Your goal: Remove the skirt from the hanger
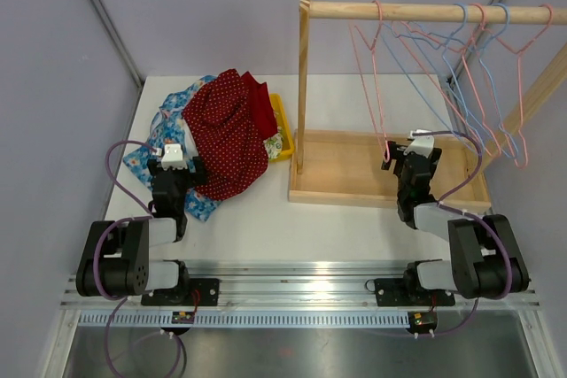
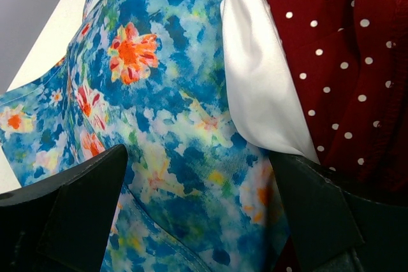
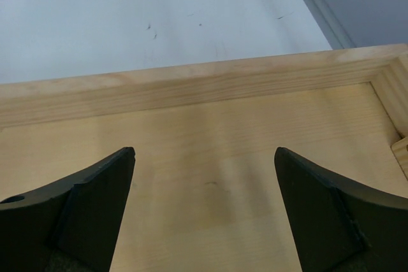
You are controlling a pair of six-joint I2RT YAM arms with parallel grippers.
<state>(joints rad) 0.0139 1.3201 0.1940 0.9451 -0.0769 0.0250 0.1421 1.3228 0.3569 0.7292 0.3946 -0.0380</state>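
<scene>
Partly, the floral garment (image 2: 146,93) is hidden under the red polka-dot skirt (image 1: 229,135).
Left gripper (image 2: 197,154) and right gripper (image 3: 204,151) are opened wide, nothing grasped.

no readable text, no labels, no brand marks, no numbers, no signs in any view

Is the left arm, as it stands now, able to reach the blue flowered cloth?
Probably yes. The jaws of the left arm stand open right over the blue flowered cloth, nothing between; the red dotted garment lies beside it, not covering this part.
</scene>
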